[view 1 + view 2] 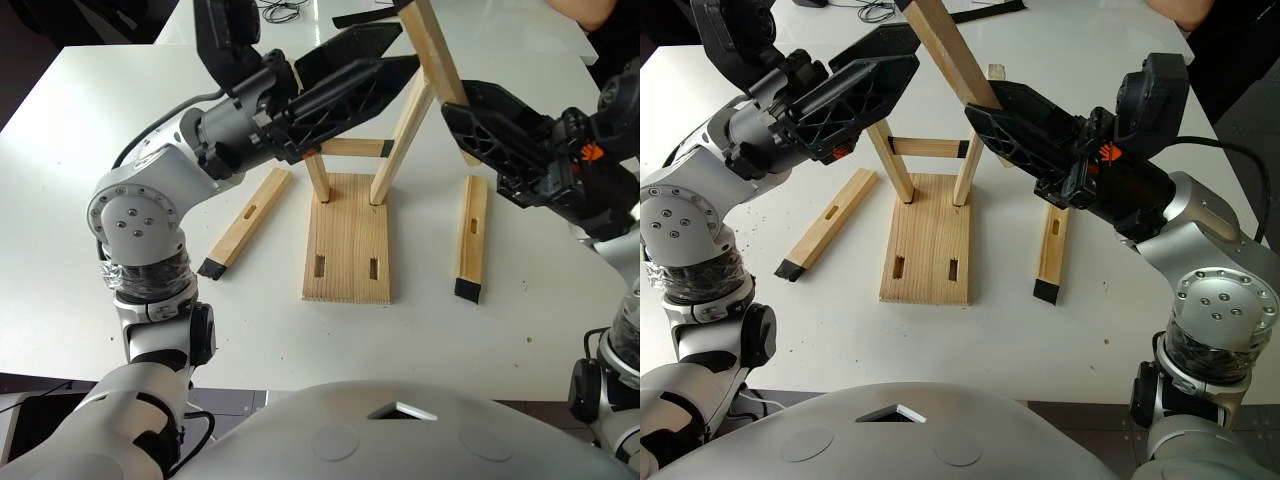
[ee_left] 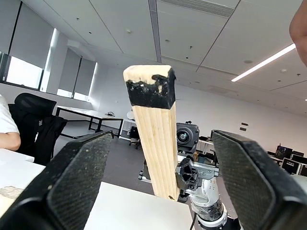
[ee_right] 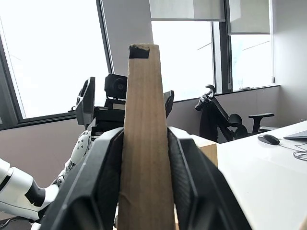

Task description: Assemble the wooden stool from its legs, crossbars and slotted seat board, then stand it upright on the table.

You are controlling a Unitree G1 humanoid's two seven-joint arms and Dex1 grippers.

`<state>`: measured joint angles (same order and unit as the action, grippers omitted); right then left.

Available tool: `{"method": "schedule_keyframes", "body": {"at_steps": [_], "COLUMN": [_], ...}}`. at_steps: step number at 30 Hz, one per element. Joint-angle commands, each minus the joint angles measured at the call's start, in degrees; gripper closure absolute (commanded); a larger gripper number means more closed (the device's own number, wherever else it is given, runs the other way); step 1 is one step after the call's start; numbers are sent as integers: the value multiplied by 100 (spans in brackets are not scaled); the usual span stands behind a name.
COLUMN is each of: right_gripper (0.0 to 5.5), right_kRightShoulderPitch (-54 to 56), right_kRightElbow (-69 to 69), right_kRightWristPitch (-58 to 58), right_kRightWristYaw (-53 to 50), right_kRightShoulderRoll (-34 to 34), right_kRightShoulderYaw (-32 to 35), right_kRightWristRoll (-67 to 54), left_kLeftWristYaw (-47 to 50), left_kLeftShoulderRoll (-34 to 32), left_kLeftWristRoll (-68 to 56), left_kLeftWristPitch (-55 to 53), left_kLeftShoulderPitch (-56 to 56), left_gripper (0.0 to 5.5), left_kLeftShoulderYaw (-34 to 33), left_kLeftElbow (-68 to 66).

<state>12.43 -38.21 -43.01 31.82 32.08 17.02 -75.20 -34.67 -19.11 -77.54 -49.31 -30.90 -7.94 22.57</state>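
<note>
The slotted seat board (image 1: 345,240) lies flat mid-tabletop (image 1: 100,130). Two legs (image 1: 317,178) stand in its far slots, tied together by a crossbar (image 1: 350,148). The two near slots (image 1: 319,265) are empty, so I judge the job about half done. My right hand (image 1: 982,105) pinches another crossbar, raised and tilted above the assembly with its black-capped end up. My left hand (image 1: 405,50) is open just short of that crossbar's upper part without touching it, probably to steady it. A loose slotted piece (image 1: 245,222) lies flat on the left of the board and another (image 1: 471,238) on the right, within reach.
</note>
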Motion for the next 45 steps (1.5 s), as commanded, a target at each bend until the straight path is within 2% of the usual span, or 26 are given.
{"method": "schedule_keyframes", "body": {"at_steps": [1, 12, 18, 24, 29, 40, 41, 45], "right_gripper": [420, 420, 420, 420, 420, 420, 383, 328], "right_kRightShoulderPitch": [126, 59, -56, -108, -167, -379, -382, -465], "right_kRightElbow": [-20, -165, -229, -170, 121, 287, 310, 301], "right_kRightWristPitch": [73, 162, 182, 159, 112, 93, 97, 116], "right_kRightWristYaw": [-7, -25, 66, 310, 549, 1105, 1150, 1325], "right_kRightShoulderRoll": [100, 192, 275, 359, 484, 902, 934, 1054], "right_kRightShoulderYaw": [-180, -635, -737, -608, -521, -766, -791, -815], "right_kRightWristRoll": [-32, 361, 541, -11, -239, 343, 416, 603], "left_kLeftWristYaw": [-174, -489, -712, -821, -1029, -1308, -1329, -1344], "left_kLeftShoulderRoll": [50, -173, -271, -293, -365, -521, -538, -609], "left_kLeftWristRoll": [-116, 419, 611, 615, 616, 811, 851, 979], "left_kLeftWristPitch": [-13, 42, 102, 184, 209, 208, 219, 277], "left_kLeftShoulderPitch": [-16, 36, 97, 74, 107, 41, 42, 53], "left_gripper": [170, 170, 256, 326, 408, 420, 420, 420], "left_kLeftShoulderYaw": [162, 515, 587, 587, 591, 568, 570, 500], "left_kLeftElbow": [2, 179, 257, 284, 360, 281, 268, 198]}}
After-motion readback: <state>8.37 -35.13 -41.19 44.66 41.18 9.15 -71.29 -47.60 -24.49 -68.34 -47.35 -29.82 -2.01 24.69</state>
